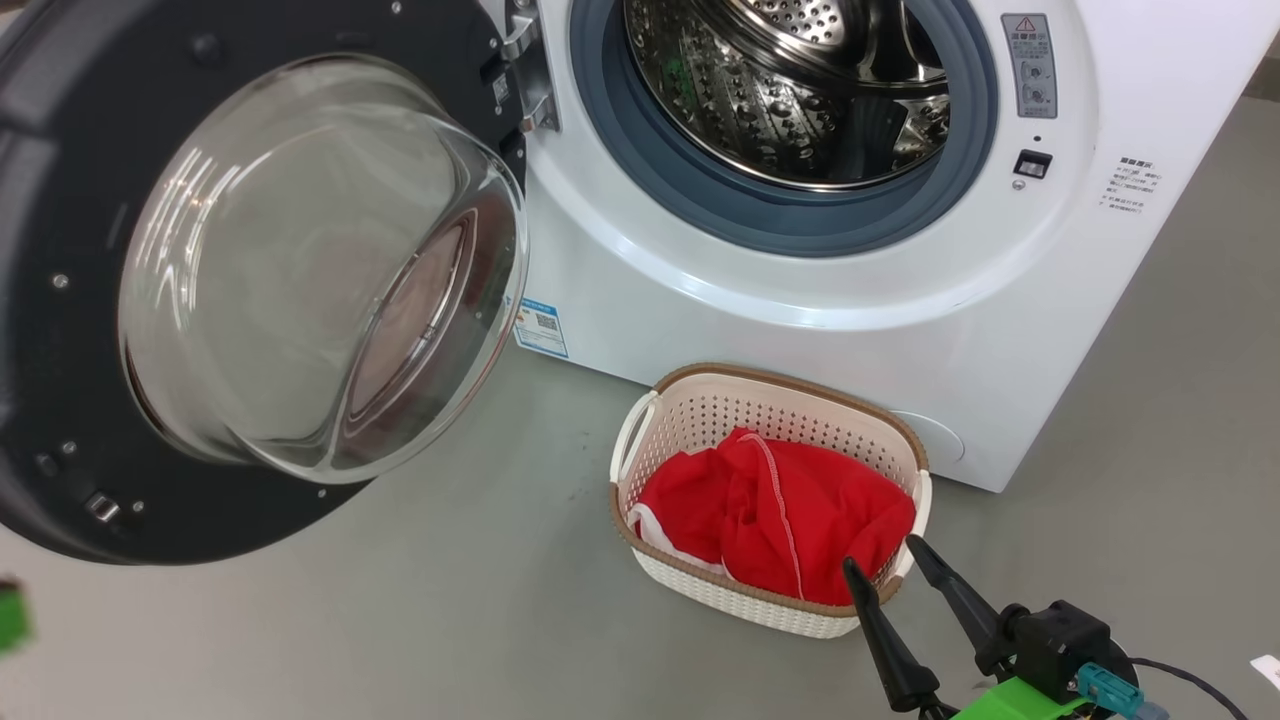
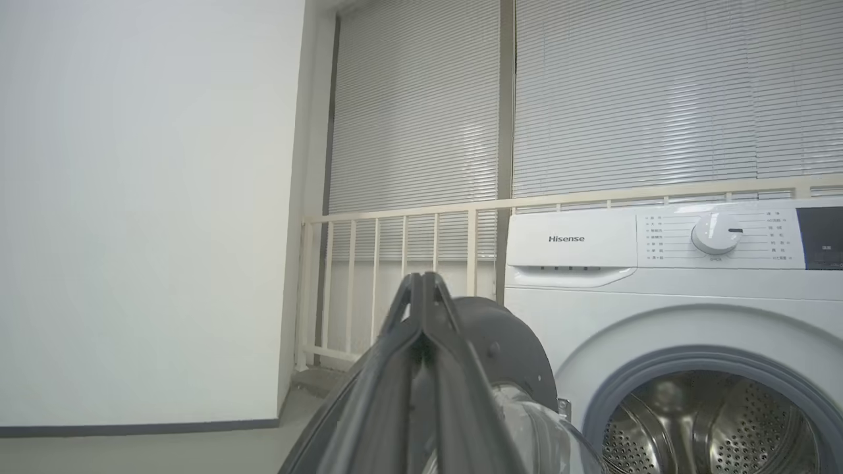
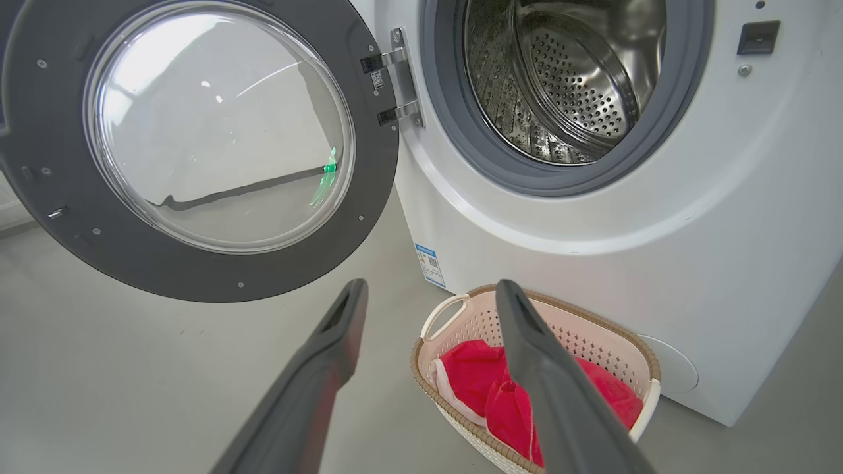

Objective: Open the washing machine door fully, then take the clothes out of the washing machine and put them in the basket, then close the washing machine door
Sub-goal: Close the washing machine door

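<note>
The clothes (image 1: 770, 515) lie in the basket (image 1: 720, 410) (washing machine door (image 1: 40, 300) standing wide open). The right pincer (image 1: 880, 553) gapes near it; the left pincer (image 2: 423, 280) is clenched, empty.

Laundry corner — washing machine (image 1: 760, 300), blinds (image 2: 658, 92)

The right fingers (image 1: 880, 630) are long, black and taper to blunt tips. At their base sits a boxy black block (image 1: 1060, 640) on a bright green mount (image 1: 1020, 700), with a teal plug (image 1: 1105, 688) and a thin black cable (image 1: 1190, 678) beside it. The left fingers (image 2: 388, 375) are matte dark grey.
</note>
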